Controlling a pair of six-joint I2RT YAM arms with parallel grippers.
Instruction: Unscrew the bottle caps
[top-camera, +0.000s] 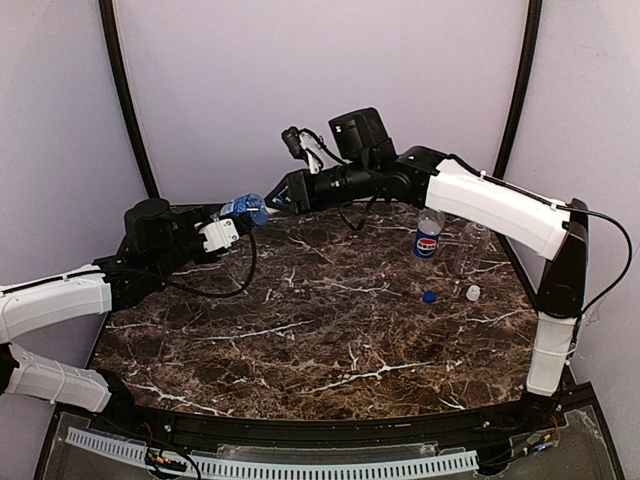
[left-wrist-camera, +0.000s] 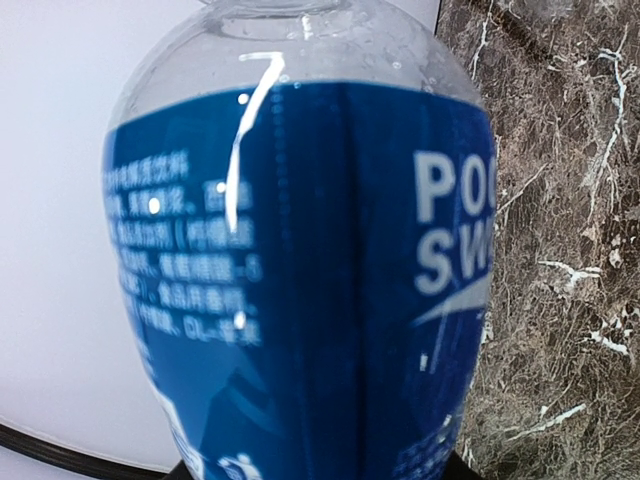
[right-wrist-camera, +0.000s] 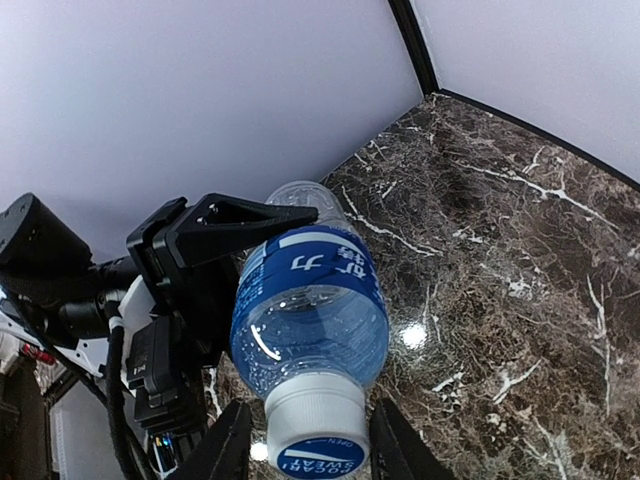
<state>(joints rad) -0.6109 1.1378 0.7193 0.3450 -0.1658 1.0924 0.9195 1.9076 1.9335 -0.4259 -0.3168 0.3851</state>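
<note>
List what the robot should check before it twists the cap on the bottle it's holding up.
1. Left gripper clamps the blue-label bottle: ok, the bottle is held off the table.
2. Cap sits on the bottle's neck: ok.
3. Right gripper straddles the cap: ok, one finger on each side.
4. Fingers actually pressing the cap: cannot tell.
5. Pepsi bottle, dark blue cap and white cap out of the way: ok, they sit apart, off to the right.
</note>
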